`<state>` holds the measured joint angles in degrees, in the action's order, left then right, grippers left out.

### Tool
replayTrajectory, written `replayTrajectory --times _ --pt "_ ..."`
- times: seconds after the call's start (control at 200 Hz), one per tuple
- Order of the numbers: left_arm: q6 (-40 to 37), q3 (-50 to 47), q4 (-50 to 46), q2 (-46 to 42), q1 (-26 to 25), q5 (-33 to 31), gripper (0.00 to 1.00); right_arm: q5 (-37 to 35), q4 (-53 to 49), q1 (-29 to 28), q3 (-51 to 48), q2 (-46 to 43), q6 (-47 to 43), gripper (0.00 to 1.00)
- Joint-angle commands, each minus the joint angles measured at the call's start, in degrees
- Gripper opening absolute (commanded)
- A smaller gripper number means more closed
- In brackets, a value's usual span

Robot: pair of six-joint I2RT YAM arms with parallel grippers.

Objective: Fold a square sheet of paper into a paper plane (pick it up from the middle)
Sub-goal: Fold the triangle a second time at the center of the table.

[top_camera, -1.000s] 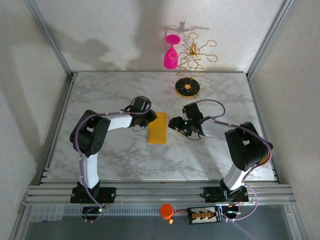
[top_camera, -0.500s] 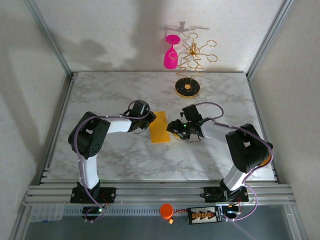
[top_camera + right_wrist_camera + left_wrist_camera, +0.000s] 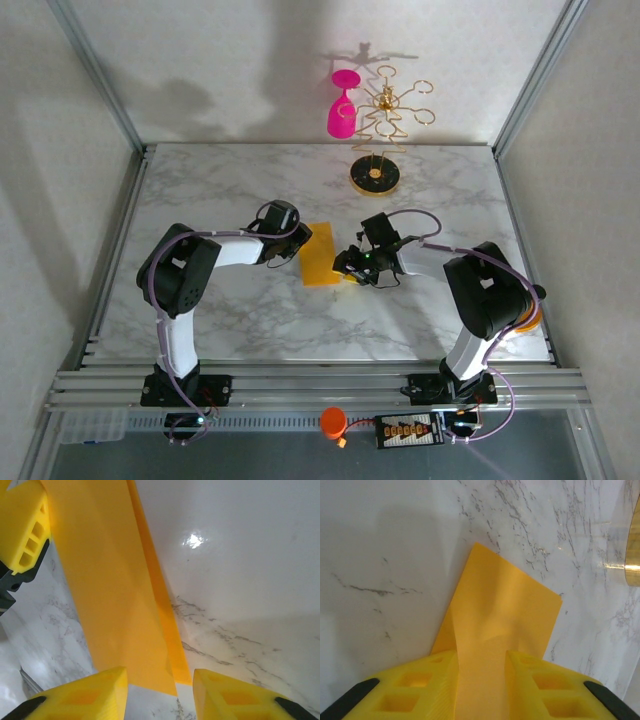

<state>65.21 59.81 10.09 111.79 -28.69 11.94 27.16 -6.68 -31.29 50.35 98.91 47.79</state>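
Left gripper (image 3: 481, 656) is straddling the square sheet of paper (image 3: 506, 600), fingers apart; whether it is clamping cannot be told. Right gripper (image 3: 160, 677) is standing apart, the sheet's edge lying between its fingertips.

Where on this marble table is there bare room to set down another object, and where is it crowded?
Bare: the far-left table corner, left of the gold stand; the near strip between the sheet of paper and the arm bases; the far-right corner beside the stand. Crowded: the centre, where the left gripper and right gripper flank the paper.
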Motion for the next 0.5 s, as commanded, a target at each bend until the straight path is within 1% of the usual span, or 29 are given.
replayTrajectory --times 0.0,0.215,0.32,0.496 --pt "0.97 -2.42 -5.17 1.53 -0.67 -0.63 0.31 1.85 -1.06 -0.7 1.16 1.09 -0.33 0.4" --pt "0.97 -2.68 -4.85 1.62 -0.67 -0.48 0.31 3.93 0.79 -1.0 0.68 1.37 0.2 0.38" --pt "0.97 -2.77 -4.77 1.65 -0.67 -0.43 0.31 6.42 4.57 -0.89 -0.7 1.11 1.43 0.36" --pt "0.8 -2.81 -4.73 1.4 -0.7 -0.56 0.31 6.93 7.79 -0.54 -2.61 0.93 3.18 0.33"
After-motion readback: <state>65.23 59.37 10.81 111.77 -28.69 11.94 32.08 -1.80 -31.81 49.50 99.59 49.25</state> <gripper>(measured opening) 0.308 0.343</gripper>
